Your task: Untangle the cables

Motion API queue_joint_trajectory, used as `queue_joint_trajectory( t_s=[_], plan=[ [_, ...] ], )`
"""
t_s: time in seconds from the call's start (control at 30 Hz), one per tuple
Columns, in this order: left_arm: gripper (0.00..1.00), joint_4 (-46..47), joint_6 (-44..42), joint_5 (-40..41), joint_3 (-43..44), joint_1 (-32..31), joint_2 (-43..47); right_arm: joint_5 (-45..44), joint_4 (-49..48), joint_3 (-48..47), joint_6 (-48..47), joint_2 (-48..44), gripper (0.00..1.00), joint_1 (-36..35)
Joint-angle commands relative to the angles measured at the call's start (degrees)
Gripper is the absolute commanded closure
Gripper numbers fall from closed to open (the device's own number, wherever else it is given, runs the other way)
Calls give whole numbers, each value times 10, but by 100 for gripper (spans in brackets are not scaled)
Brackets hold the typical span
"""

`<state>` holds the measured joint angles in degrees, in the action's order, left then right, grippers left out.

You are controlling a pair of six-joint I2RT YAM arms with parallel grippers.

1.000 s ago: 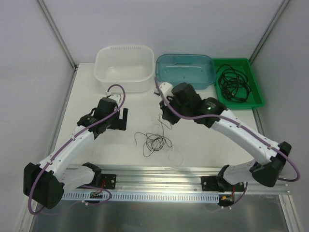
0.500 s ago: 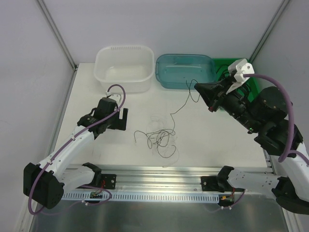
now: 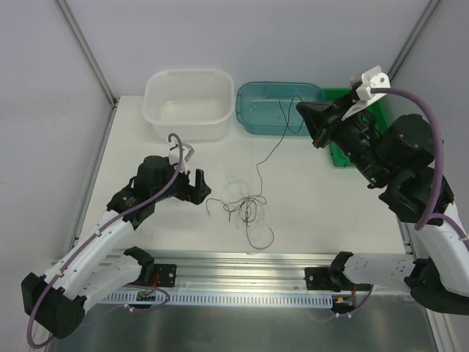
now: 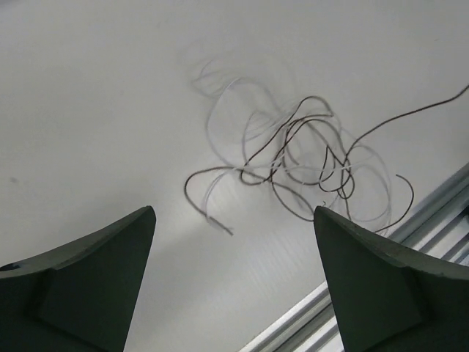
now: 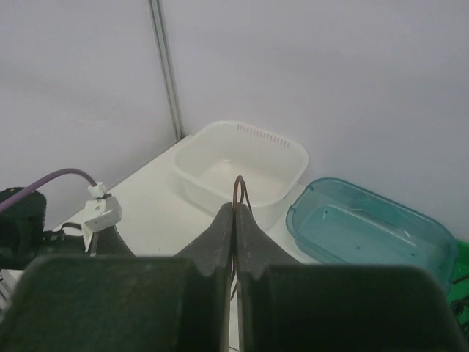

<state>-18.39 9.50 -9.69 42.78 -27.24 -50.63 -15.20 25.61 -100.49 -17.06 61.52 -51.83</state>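
Looked like a robot lab cell, probably: white table (image 3: 315, 220) boxed in by plain grey panels (image 3: 44, 88) on metal posts (image 3: 86, 51), slotted rail (image 3: 242, 268) along the near edge.

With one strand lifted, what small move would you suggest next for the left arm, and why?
Probably lower the open left gripper onto the tangle and pin it. The right gripper is shut on one thin dark cable, held high, which runs down into the tangle lying loose on the table.
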Motion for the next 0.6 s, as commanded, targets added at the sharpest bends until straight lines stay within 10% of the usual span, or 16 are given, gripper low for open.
queue_joint_trajectory(
  t_s=[0.0, 0.33, 0.57],
  plan=[
    [9, 152, 4, -33, -30, -97, 45, -4, -26, -22, -10, -2, 99, -1],
    [10, 476, -84, 91, -111, -299, -87, 33, -49, 19, 45, -18, 99, -1],
    [10, 594, -131, 166, -61, -333, -244, 68, -50, 36, 80, -22, 99, -1]
  ],
)
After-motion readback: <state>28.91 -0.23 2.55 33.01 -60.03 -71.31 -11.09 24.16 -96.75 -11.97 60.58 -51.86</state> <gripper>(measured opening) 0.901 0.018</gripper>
